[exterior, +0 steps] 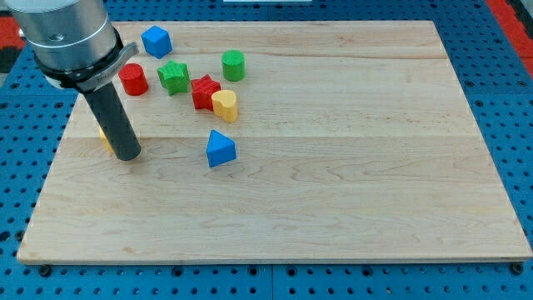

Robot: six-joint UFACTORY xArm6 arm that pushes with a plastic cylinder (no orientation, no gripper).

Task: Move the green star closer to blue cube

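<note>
The green star (174,77) lies near the board's top left. The blue cube (156,40) sits just above and left of it, a small gap apart. My tip (127,155) rests on the board well below and left of the star, below the red cylinder (133,79). The rod hides most of a yellow block (102,133), whose shape I cannot make out.
A red star (204,91) touches a yellow heart-like block (225,105) right of the green star. A green cylinder (234,65) stands above them. A blue triangular block (220,149) lies lower down. The wooden board (350,167) sits on a blue pegboard.
</note>
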